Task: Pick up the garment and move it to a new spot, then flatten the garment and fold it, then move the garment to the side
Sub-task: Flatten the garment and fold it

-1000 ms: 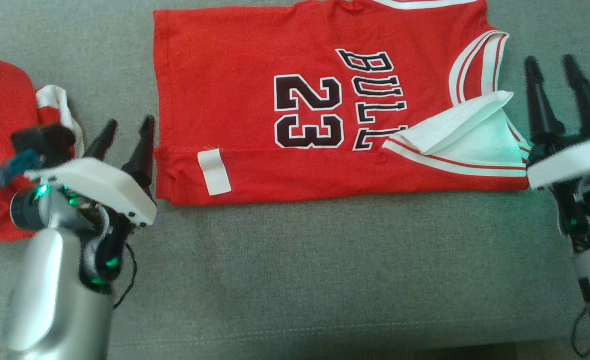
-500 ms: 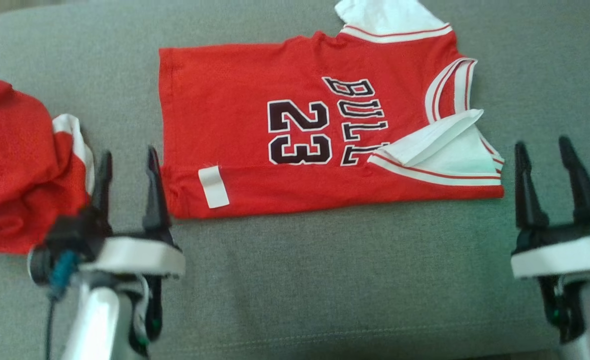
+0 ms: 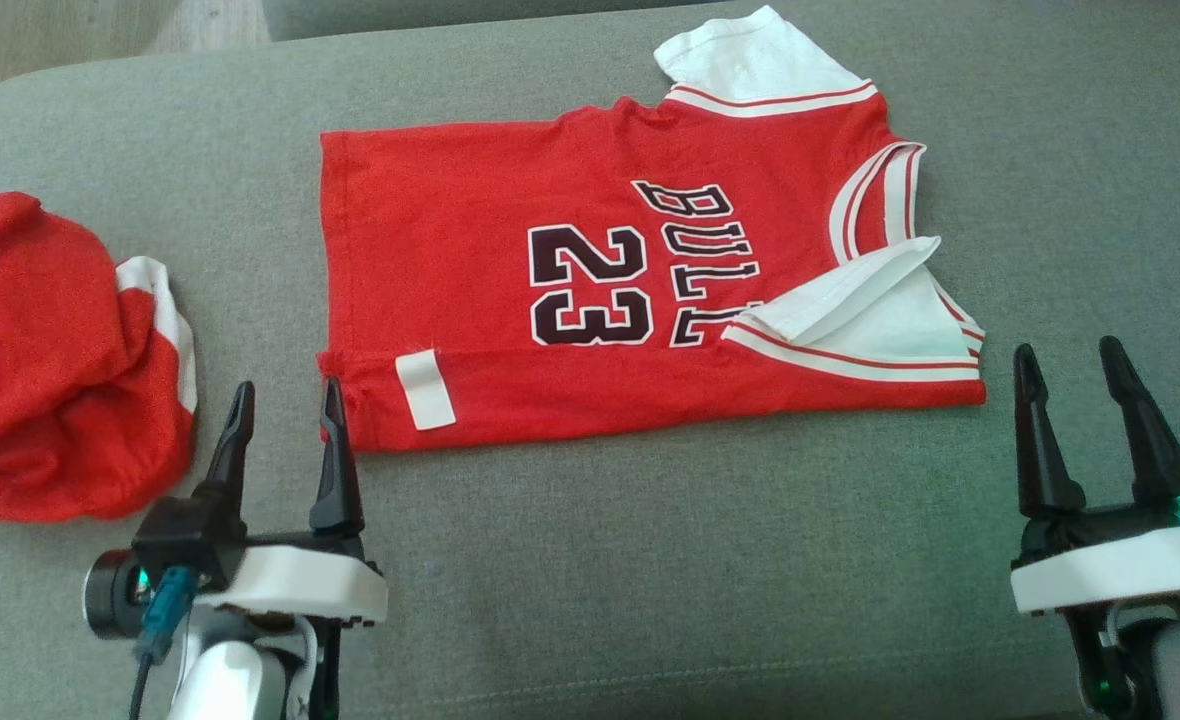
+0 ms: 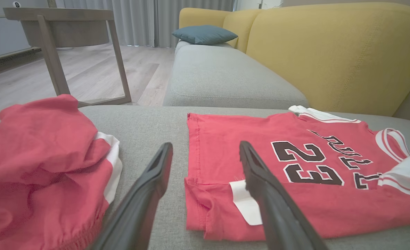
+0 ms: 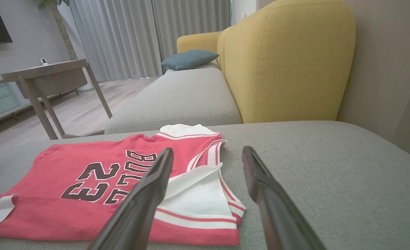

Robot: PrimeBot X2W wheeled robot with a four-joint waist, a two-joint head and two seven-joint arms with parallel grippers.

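– On the grey seat cushion (image 3: 650,560), where does the garment (image 3: 510,230) lie?

– Flat, at the middle of the cushion. It is a red jersey with dark "23" and "BULL" lettering facing up. Its hem points toward the robot's left and its collar toward the right.

– Is any part folded?

– Yes. The near long edge is turned over into a narrow strip, which carries a white label (image 3: 425,390). One white sleeve (image 3: 850,300) is folded onto the front at the near right corner. A second white sleeve (image 3: 750,60) projects from the far edge.

– State of the left gripper (image 3: 287,383)?

– Fingers spread wide, nothing between them. The tips stand just beside the near left corner of the garment. In the left wrist view one finger crosses the label. Contact with the cloth cannot be determined.

– State of the right gripper (image 3: 1065,345)?

– Fingers spread wide, empty. It stands near the near right corner of the garment, apart from the cloth, on the robot's side of it.

– Other items?

– A crumpled red cloth with white trim (image 3: 60,370) lies on the cushion to the left of the left gripper, apart from the garment. Beyond the cushion are a yellow sofa back (image 4: 330,52), a blue pillow (image 4: 205,34) and a wooden table (image 4: 55,24) on the floor.
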